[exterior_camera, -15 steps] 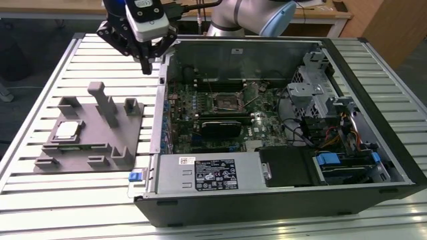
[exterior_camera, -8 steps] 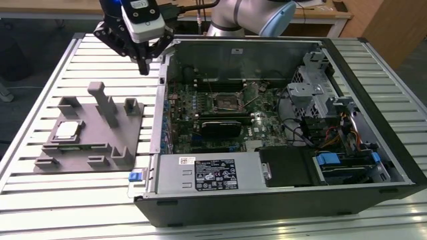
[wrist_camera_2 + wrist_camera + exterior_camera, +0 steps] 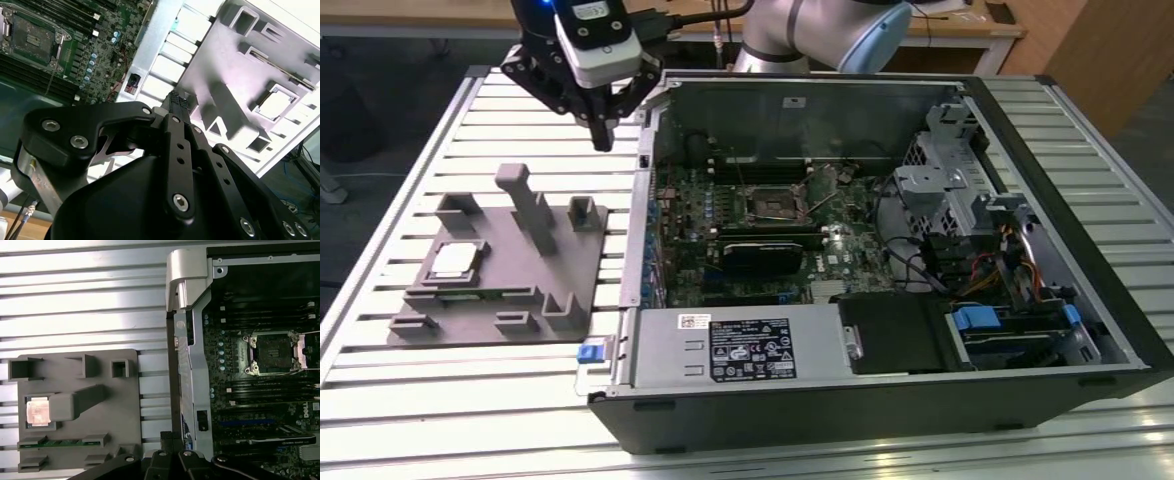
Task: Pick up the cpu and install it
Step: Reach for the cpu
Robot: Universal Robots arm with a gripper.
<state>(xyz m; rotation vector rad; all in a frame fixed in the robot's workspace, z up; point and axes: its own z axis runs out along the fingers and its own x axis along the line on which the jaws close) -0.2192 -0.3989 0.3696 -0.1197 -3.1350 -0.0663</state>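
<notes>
Silvery-white and square, the cpu [image 3: 454, 262] is lying flat in the grey fixture [image 3: 494, 300]; my end effector [image 3: 602, 140] is hanging well apart, closed together, empty.

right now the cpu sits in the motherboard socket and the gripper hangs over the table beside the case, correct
Not the cpu's place. In the first wrist view the cpu sits in the grey fixture on the table, and the motherboard socket is empty. The gripper does hang over the table beside the case.
</notes>
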